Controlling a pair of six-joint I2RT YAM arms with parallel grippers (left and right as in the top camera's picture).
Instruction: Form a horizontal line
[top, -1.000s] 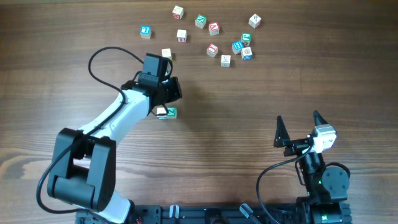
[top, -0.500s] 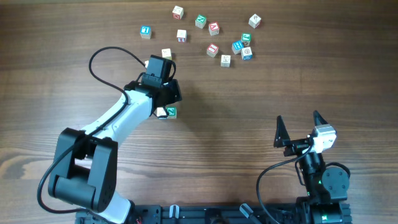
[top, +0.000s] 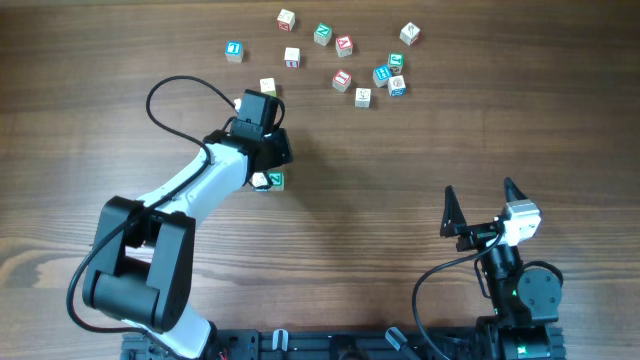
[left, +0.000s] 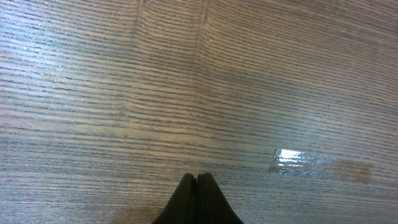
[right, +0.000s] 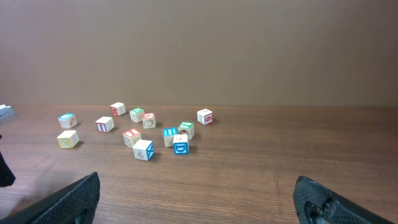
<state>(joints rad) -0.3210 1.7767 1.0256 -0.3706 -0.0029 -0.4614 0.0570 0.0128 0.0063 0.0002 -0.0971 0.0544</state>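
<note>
Two small letter cubes, one white (top: 259, 181) and one green (top: 276, 181), touch side by side in a short row at the table's middle left. My left gripper (top: 273, 158) is just above this row, with its black body over the white cube's edge. In the left wrist view its fingers (left: 198, 180) are shut with nothing between them, and only bare wood shows. My right gripper (top: 478, 208) is open and empty at the lower right, far from the cubes; its two fingertips (right: 199, 199) sit wide apart.
Several loose letter cubes (top: 344, 46) lie scattered along the far side of the table, and they also show in the right wrist view (right: 142, 149). One cream cube (top: 267, 87) lies just beyond the left wrist. A black cable (top: 170, 90) loops over the left arm.
My left wrist has dropped slightly above the two cubes. The cubes and the right arm have not moved.
</note>
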